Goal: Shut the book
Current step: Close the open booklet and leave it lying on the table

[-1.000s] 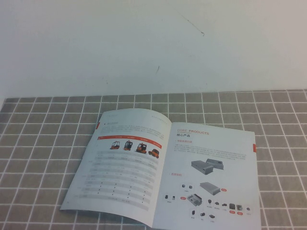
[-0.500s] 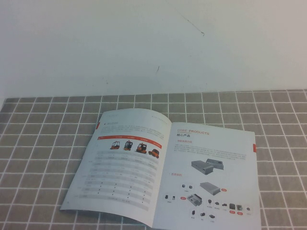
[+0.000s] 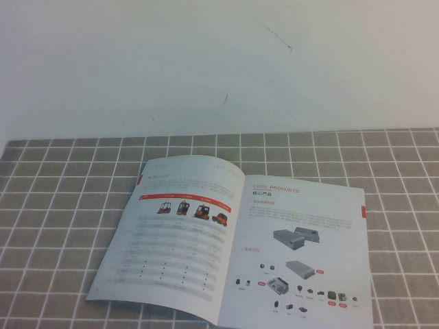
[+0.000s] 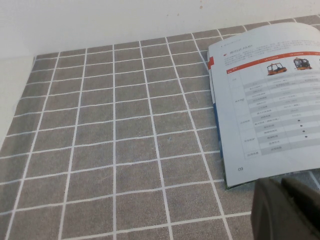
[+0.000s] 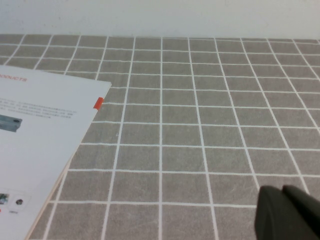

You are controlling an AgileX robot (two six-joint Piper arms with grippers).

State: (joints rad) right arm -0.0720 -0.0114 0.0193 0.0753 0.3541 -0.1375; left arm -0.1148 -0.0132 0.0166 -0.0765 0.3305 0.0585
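open book (image 3: 233, 240) lies flat, left gripper (image 4: 287, 210) and right gripper (image 5: 287, 212) near its outer edges, their grip state unclear; a careless shove could crease it.

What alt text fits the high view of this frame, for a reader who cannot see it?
An open book lies on a grey checked cloth before a white wall, with product photos on both pages. Neither arm appears here; the wrist views put the left gripper near the book's left page corner and the right gripper over cloth to its right.
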